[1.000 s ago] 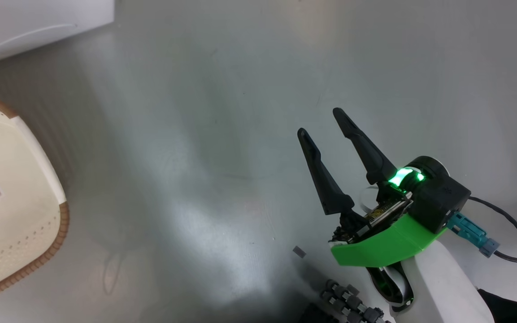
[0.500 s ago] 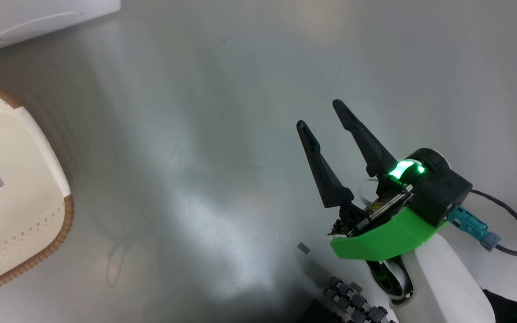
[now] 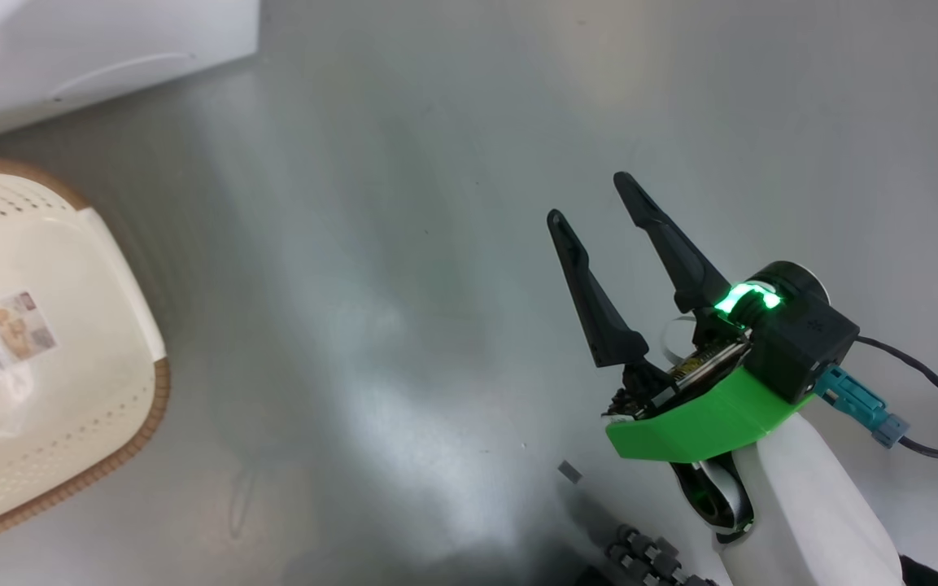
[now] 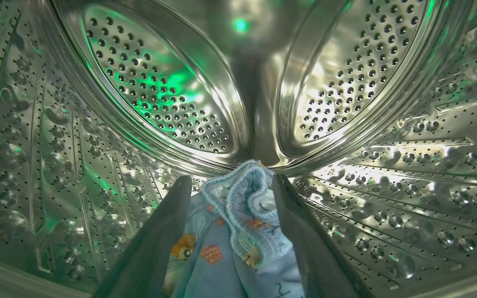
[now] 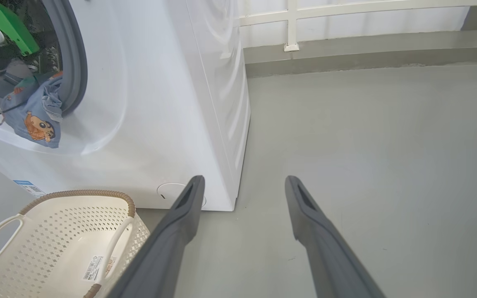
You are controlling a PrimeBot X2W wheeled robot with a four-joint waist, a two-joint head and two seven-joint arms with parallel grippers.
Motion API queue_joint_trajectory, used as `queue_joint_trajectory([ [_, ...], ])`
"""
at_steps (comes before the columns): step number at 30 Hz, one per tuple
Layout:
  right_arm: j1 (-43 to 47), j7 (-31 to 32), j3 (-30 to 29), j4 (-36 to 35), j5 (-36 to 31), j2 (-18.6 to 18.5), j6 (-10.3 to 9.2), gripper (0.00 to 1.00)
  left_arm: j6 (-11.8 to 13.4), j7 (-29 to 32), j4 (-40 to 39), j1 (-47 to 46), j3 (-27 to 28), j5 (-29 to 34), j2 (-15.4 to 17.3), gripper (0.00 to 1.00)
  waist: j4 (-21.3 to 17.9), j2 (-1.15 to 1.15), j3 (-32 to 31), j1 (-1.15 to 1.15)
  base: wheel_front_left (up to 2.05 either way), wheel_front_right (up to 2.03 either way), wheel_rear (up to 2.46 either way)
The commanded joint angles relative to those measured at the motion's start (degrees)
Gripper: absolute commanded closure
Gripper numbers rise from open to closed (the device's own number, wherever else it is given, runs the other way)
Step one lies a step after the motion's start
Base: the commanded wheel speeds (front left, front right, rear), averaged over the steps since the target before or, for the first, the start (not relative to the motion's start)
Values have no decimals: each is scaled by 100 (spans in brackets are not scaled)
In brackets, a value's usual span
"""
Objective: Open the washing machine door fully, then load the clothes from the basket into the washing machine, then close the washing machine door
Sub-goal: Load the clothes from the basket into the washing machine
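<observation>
Inside washing machine (image 4: 159, 95), left tool (image 4: 231, 179) has just released; clothes (image 4: 221, 265) slack between its fingers (image 4: 155, 248) at 6 o'clock. Right tool (image 3: 588, 197) spread, empty. Basket (image 5: 48, 231) looks empty: tucking in the clothes hanging over the door rim next.

I am looking down at the floor (image 3: 452, 212): grey, glossy, catching pale reflections. Standing on it:
- the washing machine (image 5: 172, 103), resting flat;
- the basket (image 5: 81, 193), sitting just beside the machine's front;
- one small grey scrap (image 3: 569, 471), possibly tape, lying loose before me.
</observation>
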Motion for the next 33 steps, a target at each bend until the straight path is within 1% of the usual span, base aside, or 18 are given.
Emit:
queue_joint_trajectory([
  [1, 220, -27, 53, -95, -73, 5, 35, 0, -25, -76, -113, 213, 26, -45, 234, 0, 87, 0, -138, 0, 0, 0, 0],
  [8, 358, -27, -15, 4, -140, 5, 35, 0, 120, -474, -358, 1141, 113, -175, 129, 0, 254, 0, -543, 0, 0, 0, 0],
  [14, 492, -27, -107, 95, -210, 5, 35, 0, 226, -665, -1074, 2274, 333, -406, -31, 0, 424, 0, -892, 0, 0, 0, 0],
  [20, 663, -27, -230, 191, -323, 5, 35, 0, 446, -717, -2436, 3806, 561, -548, -339, 0, 669, 0, -1269, 0, 0, 0, 0],
  [27, 908, -27, -413, 298, -492, 5, 35, 0, 877, -724, -4337, 5793, 699, -546, -795, 0, 954, 0, -1719, 0, 0, 0, 0],
  [30, 1012, -27, -505, 337, -558, 5, 35, 0, 1079, -724, -4945, 6494, 689, -531, -985, 0, 1075, 0, -1888, 0, 0, 0, 0],
  [33, 1104, -27, -553, 383, -644, 5, 35, 0, 1254, -692, -5391, 7066, 621, -489, -1140, 0, 1171, 0, -2051, 0, 0, 0, 0],
])
